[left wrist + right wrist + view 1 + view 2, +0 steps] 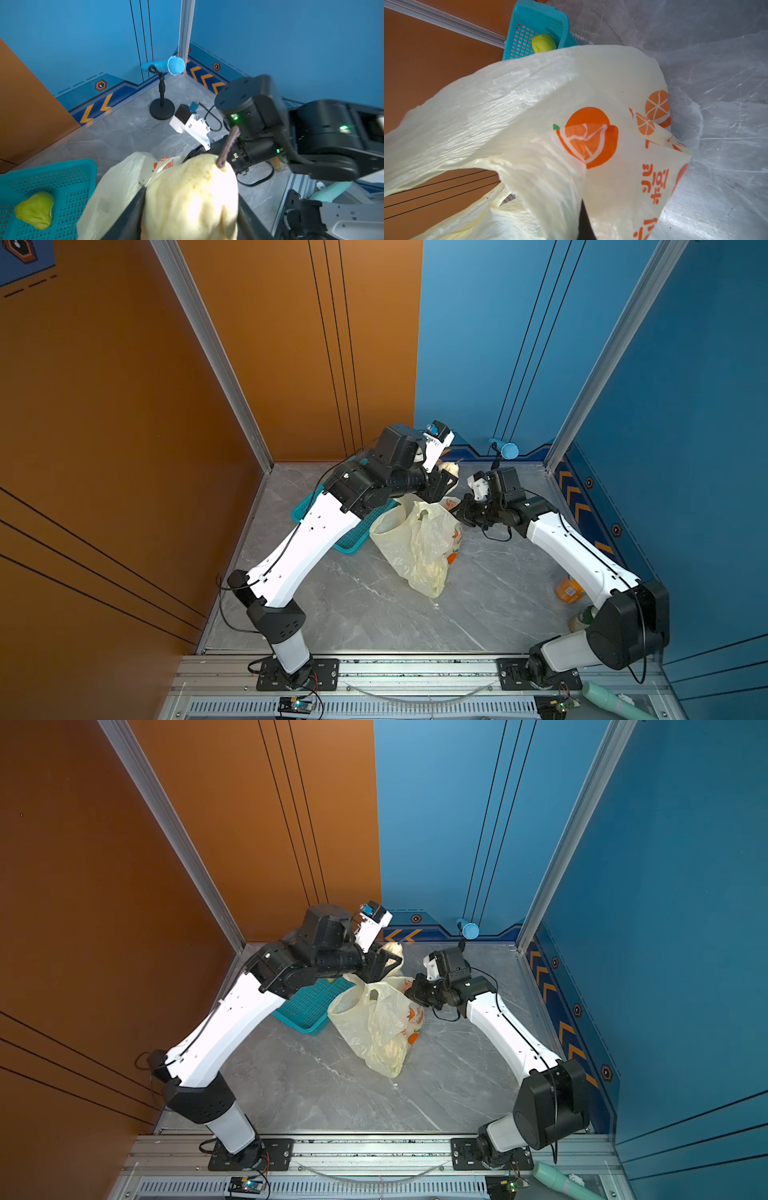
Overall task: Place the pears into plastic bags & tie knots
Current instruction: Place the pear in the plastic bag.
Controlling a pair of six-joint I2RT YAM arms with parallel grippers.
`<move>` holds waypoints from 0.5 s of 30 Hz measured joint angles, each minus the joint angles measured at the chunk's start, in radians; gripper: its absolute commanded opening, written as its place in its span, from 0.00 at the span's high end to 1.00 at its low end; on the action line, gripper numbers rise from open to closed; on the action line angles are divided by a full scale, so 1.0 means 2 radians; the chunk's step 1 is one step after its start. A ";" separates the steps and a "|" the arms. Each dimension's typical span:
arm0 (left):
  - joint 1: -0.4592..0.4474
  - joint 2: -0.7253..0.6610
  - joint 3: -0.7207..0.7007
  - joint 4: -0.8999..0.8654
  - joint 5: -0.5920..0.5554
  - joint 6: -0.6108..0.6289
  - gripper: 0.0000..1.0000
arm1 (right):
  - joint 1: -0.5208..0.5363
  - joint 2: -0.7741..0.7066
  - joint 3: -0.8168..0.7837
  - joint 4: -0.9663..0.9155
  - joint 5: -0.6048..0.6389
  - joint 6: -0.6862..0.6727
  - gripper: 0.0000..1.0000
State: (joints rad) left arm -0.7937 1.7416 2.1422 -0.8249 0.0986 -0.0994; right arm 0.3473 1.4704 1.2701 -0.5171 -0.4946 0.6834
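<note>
Basket: teal perforated plastic basket (357, 537) holds one green wrinkled pear (34, 209) | left gripper (444, 483) clamps raised cream lumpy pear (451, 467) | thin pale-yellow printed plastic bag (419, 539) slumped nearby, rim pinched by closed right gripper (463, 510) | risk: sagging mouth may deflect released pear onto grey tabletop (478, 605)

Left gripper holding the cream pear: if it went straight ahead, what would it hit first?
Likely the right arm's black gripper, jaws pinching the thin pale-yellow plastic bag just ahead; depth is unclear.
</note>
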 measured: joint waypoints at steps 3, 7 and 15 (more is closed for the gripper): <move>-0.001 0.035 0.000 -0.019 -0.012 0.007 0.65 | 0.002 0.000 0.004 -0.006 -0.001 -0.002 1.00; 0.002 0.059 -0.001 -0.039 -0.020 0.013 0.66 | 0.003 -0.004 0.005 -0.019 -0.007 -0.004 1.00; 0.011 0.050 -0.025 -0.040 0.022 0.022 0.68 | -0.007 -0.039 0.005 -0.034 -0.019 -0.003 1.00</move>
State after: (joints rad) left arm -0.7723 1.8423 2.0914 -0.9054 0.1425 -0.0551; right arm 0.3340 1.3914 1.2804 -0.5846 -0.5316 0.6769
